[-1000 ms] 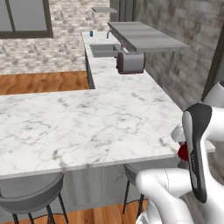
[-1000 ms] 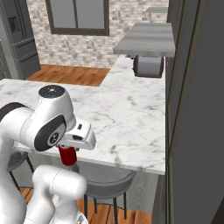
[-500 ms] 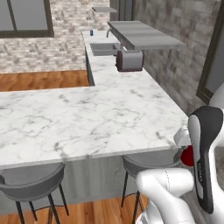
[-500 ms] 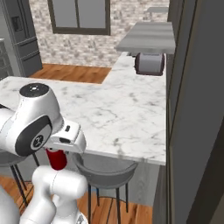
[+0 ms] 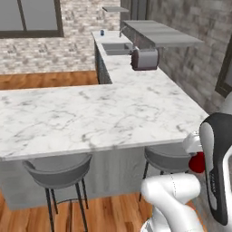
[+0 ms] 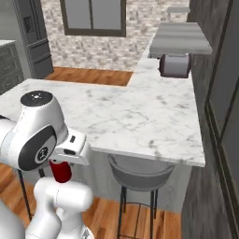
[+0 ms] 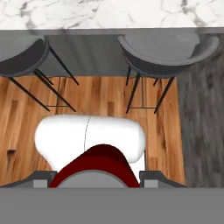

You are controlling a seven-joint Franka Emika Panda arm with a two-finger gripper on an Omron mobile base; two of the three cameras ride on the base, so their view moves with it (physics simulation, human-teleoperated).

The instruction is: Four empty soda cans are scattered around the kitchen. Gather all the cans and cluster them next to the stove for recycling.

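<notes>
red can (image 5: 197, 163) apparently held beside arm.

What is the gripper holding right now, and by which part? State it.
The gripper holds the red soda can, its fingers closed on the can's sides near the silver top.

red can (image 7: 95, 168) cut off below; far blue can (image 5: 102, 32) tiny

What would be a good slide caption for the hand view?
Red can held in the gripper, above the wood floor and two grey stools by the marble counter.
</notes>
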